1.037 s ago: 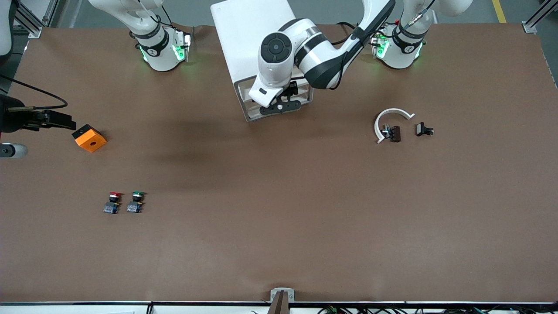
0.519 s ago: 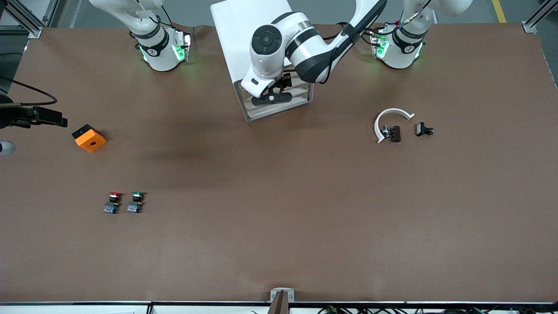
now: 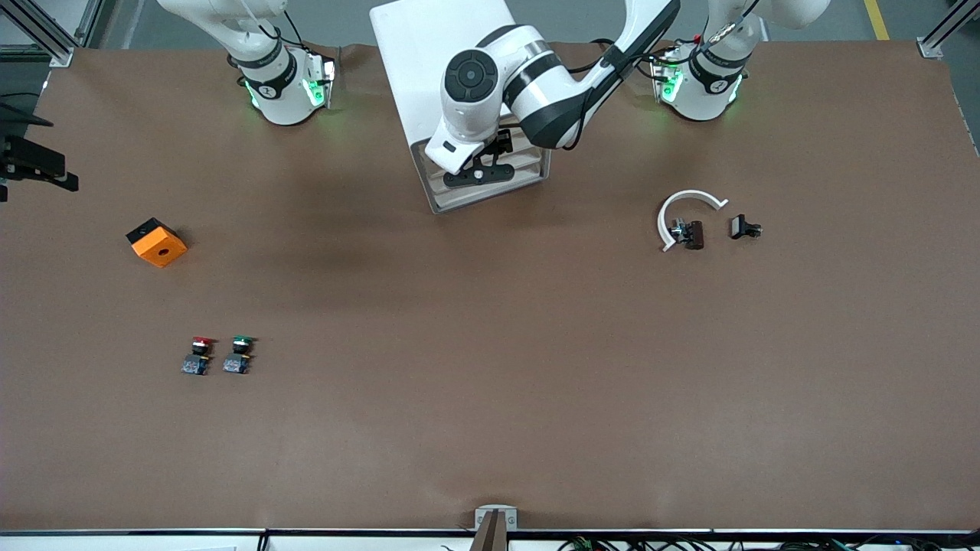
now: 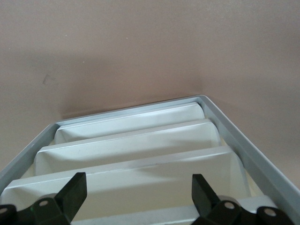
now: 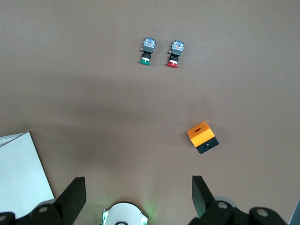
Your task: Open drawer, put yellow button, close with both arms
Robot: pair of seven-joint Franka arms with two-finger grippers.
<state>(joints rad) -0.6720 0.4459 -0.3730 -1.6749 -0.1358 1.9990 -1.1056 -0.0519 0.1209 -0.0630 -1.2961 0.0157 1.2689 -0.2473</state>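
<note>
The white cabinet (image 3: 436, 53) stands between the two arm bases, with its cream drawer fronts (image 3: 528, 170) facing the front camera. My left gripper (image 3: 480, 174) hangs open just in front of these fronts. In the left wrist view, the left gripper (image 4: 139, 190) has its fingers on either side of the topmost drawer front (image 4: 154, 171) and holds nothing. I cannot tell whether that drawer is fully shut. The yellow button is in view. My right gripper (image 3: 34, 164) is at the view's edge over the right arm's end of the table. In the right wrist view it (image 5: 139, 190) is open and empty.
A red-capped button (image 3: 199, 356) and a green-capped button (image 3: 240, 354) lie side by side near the yellow button. A white curved piece (image 3: 689, 200) and small black parts (image 3: 744, 227) lie toward the left arm's end.
My left gripper has moved in toward the cabinet's drawer fronts. My right gripper has drawn away from the yellow button toward the edge of the view.
</note>
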